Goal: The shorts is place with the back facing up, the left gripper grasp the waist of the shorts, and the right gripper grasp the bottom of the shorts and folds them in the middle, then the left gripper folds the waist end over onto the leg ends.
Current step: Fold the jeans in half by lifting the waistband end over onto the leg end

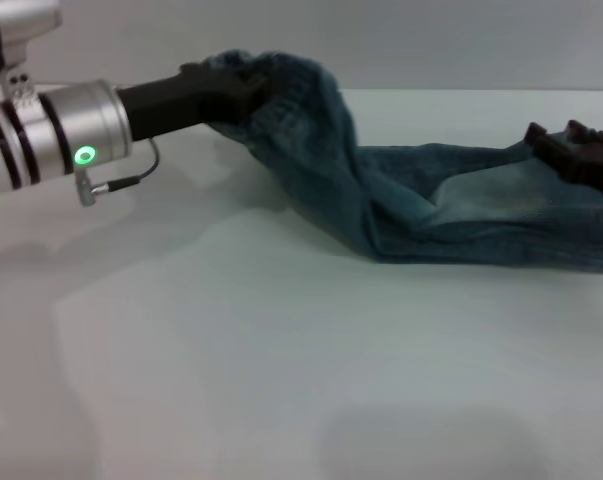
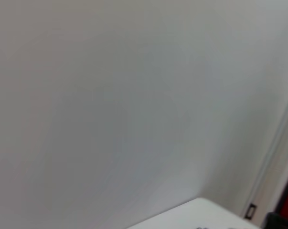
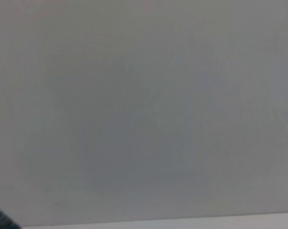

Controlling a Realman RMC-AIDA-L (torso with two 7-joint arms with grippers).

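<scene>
The shorts (image 1: 421,205) lie stretched across the far part of the white table (image 1: 281,370), already doubled along their length, so I judge the last step is in hand: carrying the waist over onto the leg ends. The left gripper (image 1: 243,88) holds the waist (image 1: 281,85) lifted off the table, with its claw closed on the bunched denim. The right gripper (image 1: 571,150) is at the other end, low on the cloth near the leg ends (image 1: 581,225); whether its claw is open or pinching the fabric I cannot tell. The next move, I think, asks the left arm to travel toward the right, lower the waist flat on the legs, then release. No container is on the table.
</scene>
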